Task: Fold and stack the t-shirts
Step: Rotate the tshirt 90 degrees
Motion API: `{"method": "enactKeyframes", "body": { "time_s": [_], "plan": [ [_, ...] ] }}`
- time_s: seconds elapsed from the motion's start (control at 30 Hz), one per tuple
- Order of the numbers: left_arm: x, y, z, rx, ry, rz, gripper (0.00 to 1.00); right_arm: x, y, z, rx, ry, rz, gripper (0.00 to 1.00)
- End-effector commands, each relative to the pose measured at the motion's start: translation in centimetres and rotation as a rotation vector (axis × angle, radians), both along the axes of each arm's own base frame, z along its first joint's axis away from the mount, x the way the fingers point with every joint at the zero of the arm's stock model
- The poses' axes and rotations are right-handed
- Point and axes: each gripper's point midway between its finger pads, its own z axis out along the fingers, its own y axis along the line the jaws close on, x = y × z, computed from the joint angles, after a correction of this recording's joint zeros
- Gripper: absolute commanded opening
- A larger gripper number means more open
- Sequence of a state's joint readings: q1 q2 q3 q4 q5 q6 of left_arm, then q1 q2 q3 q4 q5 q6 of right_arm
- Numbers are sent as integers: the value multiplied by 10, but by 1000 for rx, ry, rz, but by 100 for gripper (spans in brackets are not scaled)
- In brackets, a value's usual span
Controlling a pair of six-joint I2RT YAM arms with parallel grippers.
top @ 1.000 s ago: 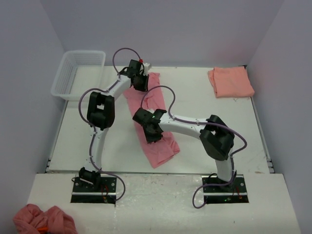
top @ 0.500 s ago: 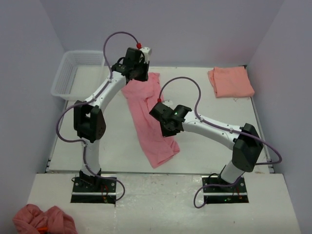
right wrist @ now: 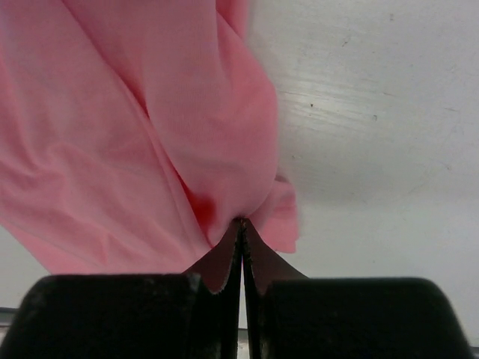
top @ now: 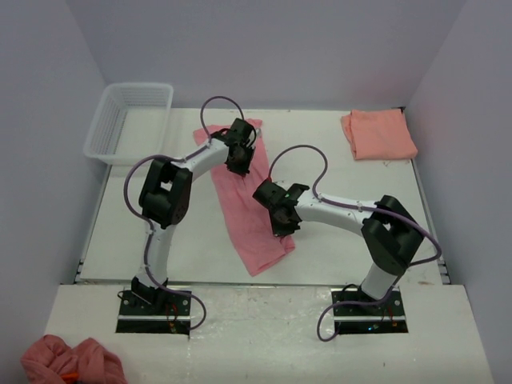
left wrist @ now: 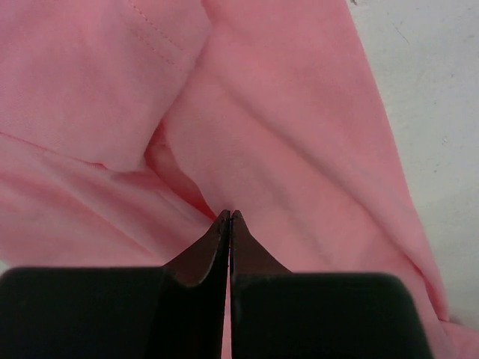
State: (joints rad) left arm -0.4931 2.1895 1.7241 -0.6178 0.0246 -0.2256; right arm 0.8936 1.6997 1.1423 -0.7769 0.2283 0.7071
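Note:
A rose-pink t-shirt [top: 250, 234] lies as a long, narrow, rumpled strip down the middle of the table. My left gripper [top: 240, 165] is down on its far part, shut on a pinch of the pink cloth [left wrist: 284, 112]; the jaw tips [left wrist: 230, 216] meet in a fold. My right gripper [top: 282, 224] is at the strip's right edge near the front, shut on a fold of the pink fabric [right wrist: 224, 149] at its tips [right wrist: 241, 223]. A paler salmon-orange t-shirt [top: 378, 134] lies folded at the back right corner, away from both grippers.
A white mesh basket [top: 128, 120] stands at the back left corner. A heap of pink cloth [top: 72, 362] lies on the near ledge at the bottom left, outside the table. White table surface [right wrist: 374, 112] shows to the right of the shirt.
Both grippers have closed their jaws onto the pink t-shirt. The left gripper moved nearer along the strip, the right one slightly right. The shirt's far end lies about where it was.

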Motion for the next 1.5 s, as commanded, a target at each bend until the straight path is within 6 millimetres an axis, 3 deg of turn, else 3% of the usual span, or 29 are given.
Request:
{"method": "enactKeyframes", "body": {
  "time_s": [0.0, 0.13, 0.3, 0.43, 0.67, 0.83, 0.97, 1.07, 1.1, 1.13, 1.2, 1.23, 1.27, 1.33, 1.47],
  "plan": [
    [19, -5, 4, -16, -54, 24, 0, 0, 11, -11, 48, 16, -8, 0],
    [24, -8, -5, -16, -51, 18, 0, -9, 14, -29, 69, 59, -27, 0],
    [33, -14, -20, -16, -51, -5, 0, -24, 2, -48, 44, 101, -69, 0],
    [40, -14, -44, 13, -32, -17, 0, -32, 0, -54, 42, 118, -71, 0],
    [59, -14, -59, 37, -32, -51, 0, -55, 24, -53, 79, 164, -29, 0],
    [70, -9, -44, 45, -63, -55, 0, -62, 55, -45, 70, 160, 26, 0],
    [58, 2, -31, 69, -68, -44, 0, -57, 72, -31, 100, 141, 41, 0],
    [40, 14, -36, 96, -32, -17, 0, -53, 69, -24, 88, 117, 27, 0],
    [37, 15, -24, 89, -43, 5, 0, -53, 63, -22, 70, 111, 18, 0],
    [25, 24, -31, 118, -21, 24, 0, -52, 56, -22, 49, 88, 8, 0],
    [19, 27, -11, 106, -48, 64, 0, -51, 46, -11, 39, 61, -3, 0],
    [10, 35, -15, 136, -40, 82, 0, -48, 41, -8, 27, 34, -10, 0],
    [9, 32, 4, 117, -83, 84, 0, -50, 35, -1, 27, 25, -11, 0],
    [5, 38, 14, 135, -112, 102, 0, -45, 26, 6, 3, -13, -17, 0],
    [13, 41, 59, 105, -217, 124, 0, -42, 18, 24, -4, -51, -8, 0]
  ]
}}
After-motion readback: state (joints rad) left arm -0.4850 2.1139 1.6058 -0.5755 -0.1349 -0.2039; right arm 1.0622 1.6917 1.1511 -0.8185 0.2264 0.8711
